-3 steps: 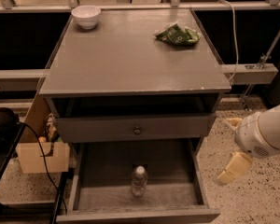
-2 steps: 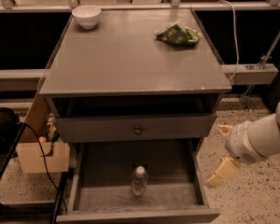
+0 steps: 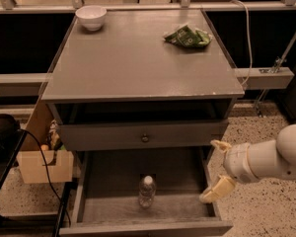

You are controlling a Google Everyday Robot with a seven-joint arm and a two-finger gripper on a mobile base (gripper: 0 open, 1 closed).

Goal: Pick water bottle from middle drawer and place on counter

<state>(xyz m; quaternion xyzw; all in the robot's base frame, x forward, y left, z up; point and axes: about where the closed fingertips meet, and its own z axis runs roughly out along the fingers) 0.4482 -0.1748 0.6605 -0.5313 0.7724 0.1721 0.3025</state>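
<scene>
The water bottle (image 3: 147, 191) stands upright on the floor of the pulled-out middle drawer (image 3: 108, 181), near its front centre. The grey counter (image 3: 138, 63) is the cabinet top above it. My gripper (image 3: 216, 169) is at the drawer's right wall, right of the bottle and apart from it. Its two pale fingers (image 3: 215, 190) are spread open and hold nothing.
A white bowl (image 3: 91, 17) sits at the counter's back left and a green snack bag (image 3: 187, 36) at its back right. A shut drawer front with a round knob (image 3: 145, 138) is above the open drawer. A cardboard box (image 3: 42, 164) and cables stand on the floor at the left.
My arm and gripper have moved down and a little left, from the floor area at the right up to the drawer's right wall. The bottle has not moved.
</scene>
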